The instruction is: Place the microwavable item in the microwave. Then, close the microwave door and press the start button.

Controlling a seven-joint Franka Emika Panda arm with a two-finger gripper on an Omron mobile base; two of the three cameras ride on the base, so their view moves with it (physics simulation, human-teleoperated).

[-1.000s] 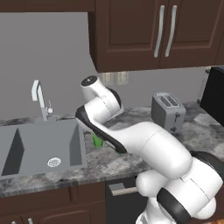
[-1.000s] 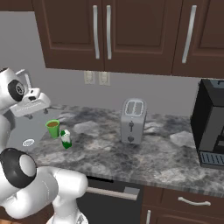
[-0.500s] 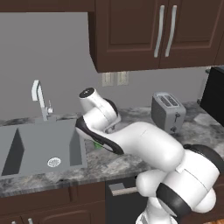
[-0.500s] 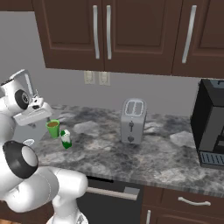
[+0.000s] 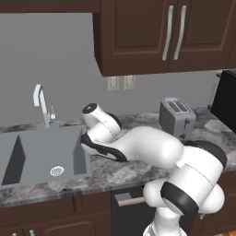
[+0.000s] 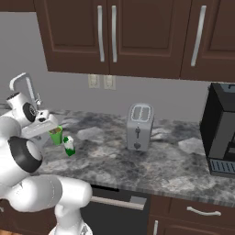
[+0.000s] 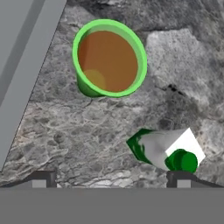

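One green cup stood on the granite counter, beside the sink. It was bright green and tapered, open-topped, upright, with brown liquid inside. One white carton with a green base and cap stood just beside it, apart from it. One toaster sat further along the counter, near one black appliance. My gripper hung above the cup and carton, fingertips spread wide and holding nothing.
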